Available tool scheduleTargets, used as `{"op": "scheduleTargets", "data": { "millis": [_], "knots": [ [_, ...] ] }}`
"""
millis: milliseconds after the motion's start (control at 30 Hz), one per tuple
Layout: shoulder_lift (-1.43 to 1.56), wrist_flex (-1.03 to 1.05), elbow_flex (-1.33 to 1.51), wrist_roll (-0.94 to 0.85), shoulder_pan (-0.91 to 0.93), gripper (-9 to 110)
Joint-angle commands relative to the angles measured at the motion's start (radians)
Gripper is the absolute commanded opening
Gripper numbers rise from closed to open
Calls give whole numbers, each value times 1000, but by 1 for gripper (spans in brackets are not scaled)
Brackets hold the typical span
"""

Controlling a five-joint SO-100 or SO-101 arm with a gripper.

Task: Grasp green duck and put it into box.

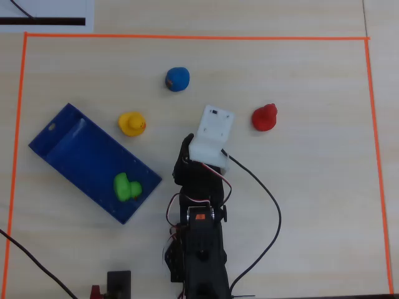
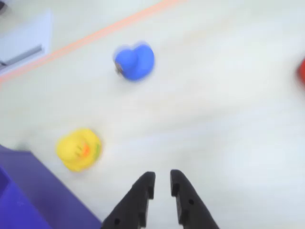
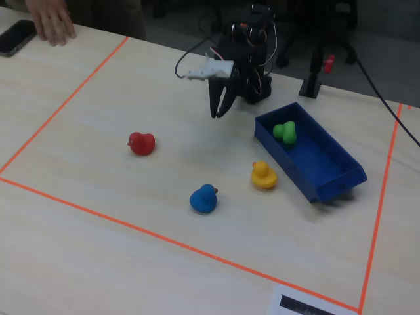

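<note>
The green duck (image 1: 126,186) lies inside the dark blue box (image 1: 75,143), near its end closest to the arm's base; the fixed view shows the duck (image 3: 285,132) in the box (image 3: 325,164) too. My gripper (image 2: 162,183) hangs above bare table, right of the box's corner (image 2: 19,200). Its black fingers stand a narrow gap apart with nothing between them. In the fixed view the gripper (image 3: 220,113) points down, left of the box and clear of the duck. The green duck is out of the wrist view.
A yellow duck (image 1: 132,123) (image 2: 78,149) stands just beside the box. A blue duck (image 1: 177,79) (image 2: 135,61) and a red duck (image 1: 264,118) (image 3: 141,142) stand farther out. Orange tape (image 1: 187,37) frames the work area. A person's hand (image 3: 52,20) rests at the far corner.
</note>
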Motion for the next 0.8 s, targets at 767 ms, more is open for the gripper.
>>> {"op": "scheduleTargets", "data": {
  "millis": [767],
  "knots": [
    [127,525,163,-118,-2,1]
  ]
}}
